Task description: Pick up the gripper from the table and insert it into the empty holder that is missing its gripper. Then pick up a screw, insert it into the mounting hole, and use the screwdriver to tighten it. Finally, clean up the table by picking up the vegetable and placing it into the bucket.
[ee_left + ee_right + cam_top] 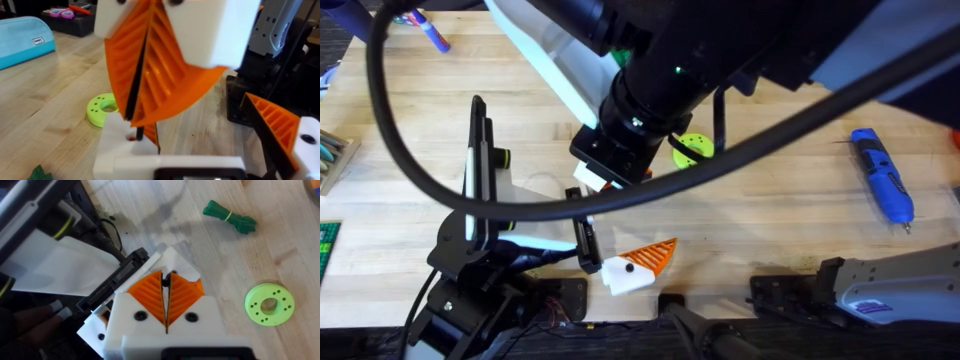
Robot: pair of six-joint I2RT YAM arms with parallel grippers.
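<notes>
My right gripper (166, 287) points down over the left hand, its orange ribbed pads shut on a thin dark screw (139, 133). The screw's tip is just beside the mounting hole of a white gripper piece (120, 147) seated on the left hand. My left gripper (210, 145) stands open; its orange finger (277, 125) is apart from that piece. In the overhead view the right gripper (600, 180) hangs beside the left gripper (625, 255). The blue screwdriver (883, 178) lies at the right. The green vegetable (230, 217) rests on the table. The bucket is out of view.
A lime green ring (692, 148) lies mid-table just beyond the grippers. A light blue pouch (20, 40) sits farther off. The right arm (700, 60) crosses the middle high under the camera, and a black cable (450, 190) loops over the left side.
</notes>
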